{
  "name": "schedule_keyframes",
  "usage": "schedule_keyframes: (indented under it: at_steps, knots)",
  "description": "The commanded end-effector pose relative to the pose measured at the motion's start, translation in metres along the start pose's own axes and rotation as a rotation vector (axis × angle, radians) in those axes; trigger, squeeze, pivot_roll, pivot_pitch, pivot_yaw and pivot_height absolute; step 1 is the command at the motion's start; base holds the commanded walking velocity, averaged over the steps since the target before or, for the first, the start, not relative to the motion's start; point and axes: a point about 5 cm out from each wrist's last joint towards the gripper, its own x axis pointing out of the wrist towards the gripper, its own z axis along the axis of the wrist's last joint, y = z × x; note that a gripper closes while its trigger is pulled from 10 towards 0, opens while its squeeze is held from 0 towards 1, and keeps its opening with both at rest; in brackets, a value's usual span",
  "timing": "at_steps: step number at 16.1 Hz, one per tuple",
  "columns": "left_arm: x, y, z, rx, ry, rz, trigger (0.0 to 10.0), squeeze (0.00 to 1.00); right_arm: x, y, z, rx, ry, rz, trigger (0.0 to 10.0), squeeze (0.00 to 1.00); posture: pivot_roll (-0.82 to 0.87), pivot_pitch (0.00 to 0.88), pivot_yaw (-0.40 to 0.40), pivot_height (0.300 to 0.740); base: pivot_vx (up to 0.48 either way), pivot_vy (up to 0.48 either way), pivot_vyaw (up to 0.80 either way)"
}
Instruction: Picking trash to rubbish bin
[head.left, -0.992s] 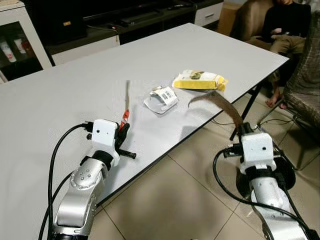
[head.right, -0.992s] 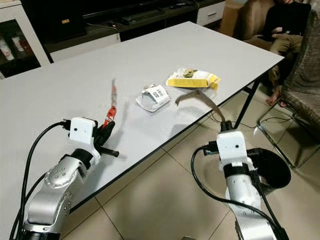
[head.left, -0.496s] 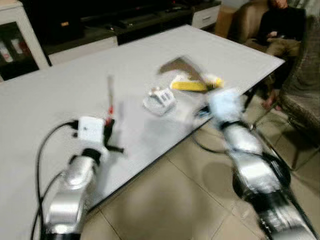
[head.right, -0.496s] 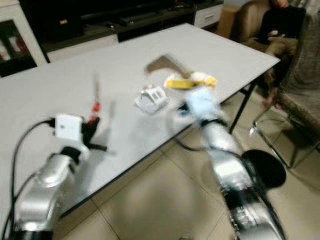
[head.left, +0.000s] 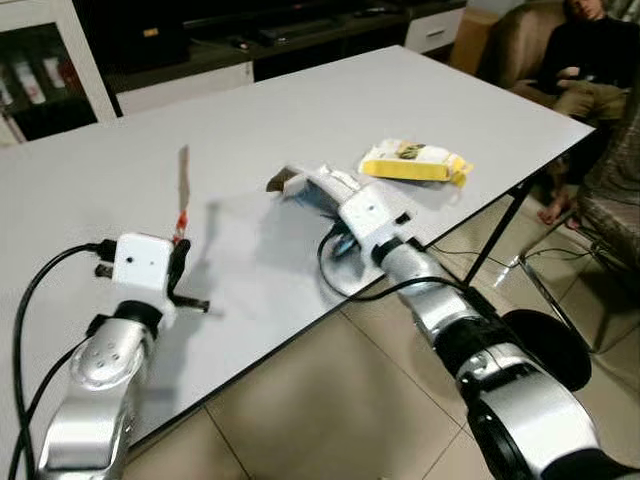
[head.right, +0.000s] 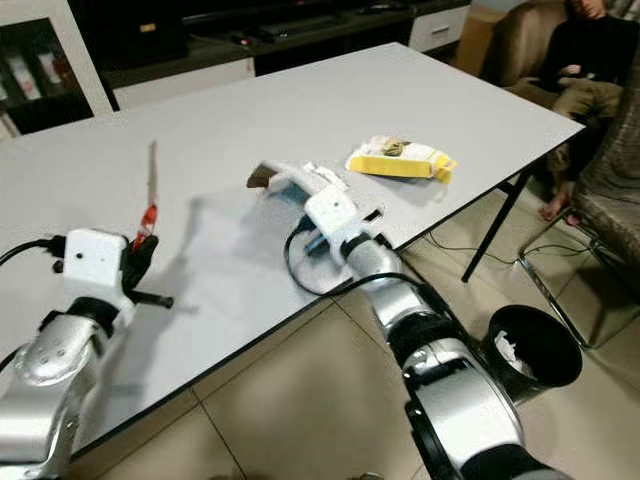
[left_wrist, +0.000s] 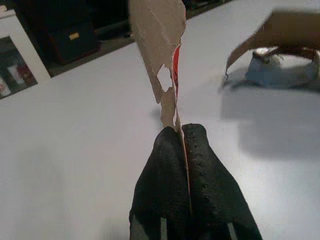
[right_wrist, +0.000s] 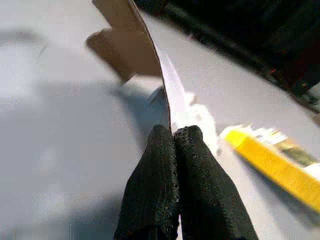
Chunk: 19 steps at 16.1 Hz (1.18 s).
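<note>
Currently, both grippers are pinching card scraps above the table (head.left: 120, 140): left gripper (left_wrist: 181, 131) a torn strip (left_wrist: 159, 45), right gripper (right_wrist: 174, 134) a curved piece (right_wrist: 131, 40). Keep grips firm; bring the right gripper's piece over the white wrapper on the table.

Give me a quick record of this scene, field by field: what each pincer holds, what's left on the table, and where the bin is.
left pincer: shut on a torn cardboard strip, held upright over the table
right pincer: shut on a brown card scrap, out over the table
left on table: yellow packet; white wrapper under the right pincer's scrap
rubbish bin: black, on the floor to the robot's right of the table, trash inside
</note>
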Motion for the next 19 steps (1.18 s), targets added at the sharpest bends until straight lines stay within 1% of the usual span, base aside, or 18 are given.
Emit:
schedule_keyframes:
  at_steps: [1, 2, 6, 9, 11, 12, 13, 14, 15, 17, 18, 19]
  knots:
    - [-0.003, 0.0, 0.003, 0.009, -0.006, -0.016, 10.0, 0.0, -0.001, -0.003, -0.008, 0.0, 0.041, -0.002, 10.0, 0.0, 0.06, 0.087, -0.043, 0.74, 0.0, 0.0, 0.0]
    - [-0.005, -0.001, 0.004, 0.005, 0.001, -0.02, 10.0, 0.0, -0.002, -0.007, -0.009, -0.018, 0.038, -0.028, 10.0, 1.0, 0.06, 0.089, -0.043, 0.74, 0.0, 0.0, 0.0]
    - [-0.006, -0.005, 0.002, -0.004, 0.019, -0.033, 10.0, 0.0, -0.003, -0.011, -0.011, -0.083, 0.03, -0.051, 10.0, 1.0, 0.05, 0.1, -0.029, 0.74, 0.0, 0.0, 0.0]
    - [-0.007, -0.004, 0.002, -0.007, 0.03, -0.03, 10.0, 0.0, -0.004, -0.012, -0.011, -0.139, 0.013, -0.063, 10.0, 1.0, 0.06, 0.108, -0.027, 0.74, 0.0, 0.0, 0.0]
    - [-0.008, -0.002, 0.002, -0.027, 0.034, -0.02, 10.0, 0.0, -0.004, -0.013, -0.013, -0.248, 0.028, -0.067, 10.0, 1.0, 0.06, 0.116, -0.027, 0.74, 0.0, 0.0, 0.0]
    - [-0.008, -0.002, 0.003, -0.034, 0.037, -0.019, 10.0, 0.0, -0.005, -0.013, -0.015, -0.291, 0.036, -0.069, 10.0, 0.93, 0.07, 0.124, -0.027, 0.74, 0.0, 0.0, 0.0]
    - [-0.009, -0.002, 0.003, -0.04, 0.039, -0.024, 10.0, 0.0, -0.005, -0.013, -0.016, -0.314, 0.042, -0.068, 10.0, 0.0, 0.08, 0.13, -0.027, 0.74, 0.0, 0.0, 0.0]
    - [-0.01, -0.003, 0.004, -0.042, 0.041, -0.031, 10.0, 0.0, -0.006, -0.013, -0.019, -0.354, 0.05, -0.065, 10.0, 0.0, 0.09, 0.14, -0.026, 0.74, 0.0, 0.0, 0.0]
    - [-0.014, -0.004, 0.006, -0.059, 0.048, -0.046, 10.0, 0.0, -0.008, -0.013, -0.023, -0.466, 0.06, -0.075, 10.0, 0.0, 0.11, 0.16, -0.022, 0.74, 0.0, 0.0, 0.0]
    - [-0.02, -0.003, 0.007, -0.075, 0.058, -0.054, 10.0, 0.0, -0.01, -0.015, -0.027, -0.542, 0.079, -0.097, 10.0, 0.0, 0.13, 0.179, -0.018, 0.74, 0.0, 0.0, 0.0]
    - [-0.022, -0.002, 0.007, -0.079, 0.065, -0.055, 10.0, 0.0, -0.01, -0.017, -0.029, -0.54, 0.09, -0.105, 10.0, 0.0, 0.13, 0.185, -0.019, 0.74, 0.0, 0.0, 0.0]
    - [-0.023, 0.0, 0.008, -0.081, 0.066, -0.055, 10.0, 0.0, -0.011, -0.02, -0.03, -0.536, 0.099, -0.121, 10.0, 1.0, 0.14, 0.188, -0.018, 0.74, 0.0, 0.0, 0.0]
